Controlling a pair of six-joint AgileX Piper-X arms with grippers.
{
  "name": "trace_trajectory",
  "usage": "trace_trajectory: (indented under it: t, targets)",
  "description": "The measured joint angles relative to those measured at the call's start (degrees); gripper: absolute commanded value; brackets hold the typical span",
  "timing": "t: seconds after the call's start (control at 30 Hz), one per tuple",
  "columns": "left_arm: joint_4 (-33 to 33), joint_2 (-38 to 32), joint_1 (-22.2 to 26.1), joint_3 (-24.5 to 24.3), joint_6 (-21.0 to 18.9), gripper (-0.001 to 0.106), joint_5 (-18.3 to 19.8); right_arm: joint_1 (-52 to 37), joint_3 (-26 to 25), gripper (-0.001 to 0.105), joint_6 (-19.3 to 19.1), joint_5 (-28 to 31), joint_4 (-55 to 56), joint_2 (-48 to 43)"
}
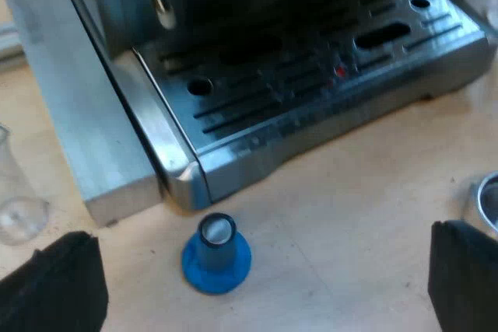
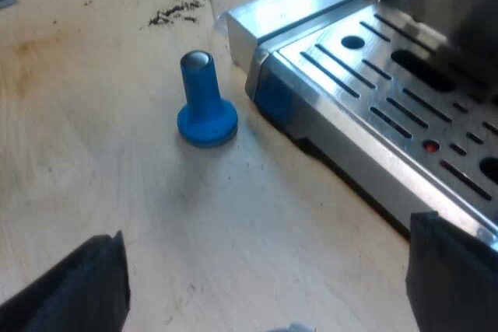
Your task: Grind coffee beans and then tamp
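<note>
My left tool (image 1: 261,274) is hanging above the worktop (image 1: 350,215) with its two black fingers (image 1: 54,289) standing wide apart and gripping nothing. The blue tamper (image 1: 216,258) is standing upright on its base just beneath that gap. It is sitting close to the corner of the espresso machine (image 1: 101,130), apart from the slotted drip tray (image 1: 311,75). A measuring glass (image 1: 15,200) is sitting on the worktop near the machine's side. My right tool (image 2: 264,274) is also hovering with its fingers spread wide. I am seeing the tamper farther off from it, upright beside the tray's corner. Some dark coffee grounds (image 2: 175,12) are lying scattered on the worktop beyond the tamper.
</note>
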Motion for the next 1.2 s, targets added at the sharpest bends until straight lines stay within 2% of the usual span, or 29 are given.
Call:
trace_trajectory:
  t: [0.23,0.47,0.67,0.77,1.2]
  targets:
    - [-2.6,8.4,-3.1,0.0,0.0,0.085,-0.1,0.0,0.0,0.074,0.2,0.0,-2.2,1.7]
    - [-6.1,17.5,-3.7,0.0,0.0,0.085,-3.0,0.0,0.0,0.074,0.2,0.0,-5.3,4.1]
    - [-8.7,31.0,-3.7,0.0,0.0,0.085,-4.1,0.0,0.0,0.074,0.2,0.0,-7.7,4.7]
    - [-10.5,35.0,-3.7,0.0,0.0,0.085,-5.6,0.0,0.0,0.074,0.2,0.0,-7.7,4.7]
    - [-15.5,46.5,-3.7,0.0,0.0,0.085,-5.8,0.0,0.0,0.074,0.2,0.0,-7.7,4.7]
